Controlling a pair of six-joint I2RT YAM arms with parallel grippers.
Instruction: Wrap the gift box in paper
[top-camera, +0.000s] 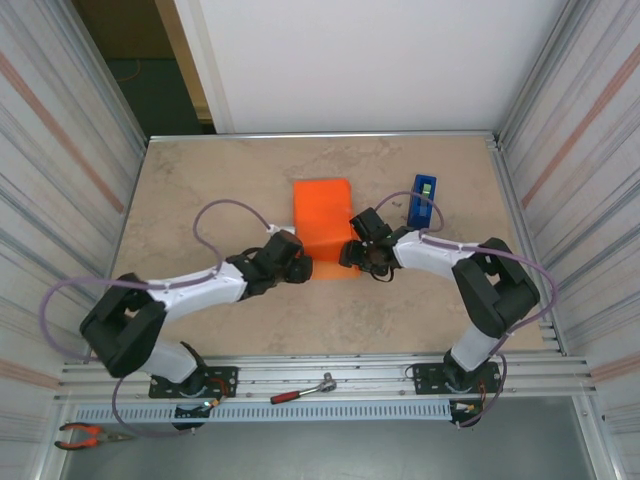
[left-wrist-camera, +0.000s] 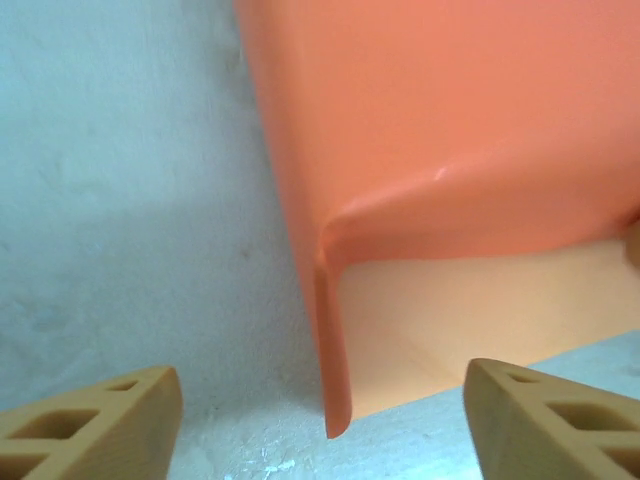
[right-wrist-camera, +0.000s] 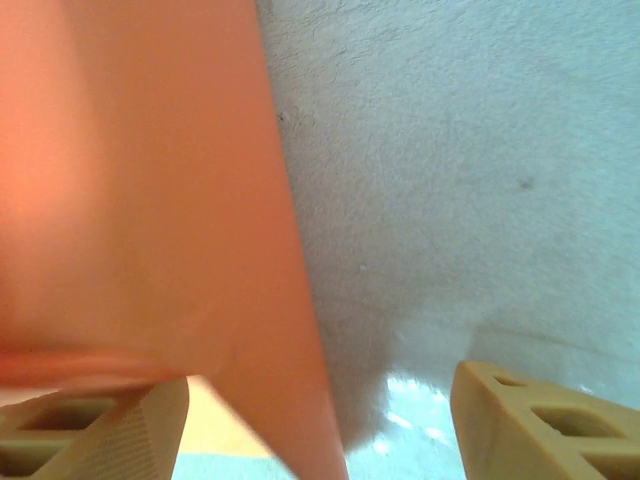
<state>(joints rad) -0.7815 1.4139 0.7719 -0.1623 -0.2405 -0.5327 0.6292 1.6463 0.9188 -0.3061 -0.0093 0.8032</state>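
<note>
The paper (top-camera: 322, 215) is folded over the gift box (left-wrist-camera: 480, 310) mid desk (top-camera: 200, 190), left gripper (left-wrist-camera: 322, 395) & right gripper (right-wrist-camera: 320, 400) by its near corners, both wide open w/ nothing held, so prob next: pinch the loose near end & tuck it.

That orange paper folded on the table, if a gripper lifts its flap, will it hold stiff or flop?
Probably floppy: the paper bends in a soft rounded curve at its fold, not a sharp crease, so a lifted flap would likely sag. Its edge looks thin, so it may spring open. A push could slide it on the smooth table.
</note>
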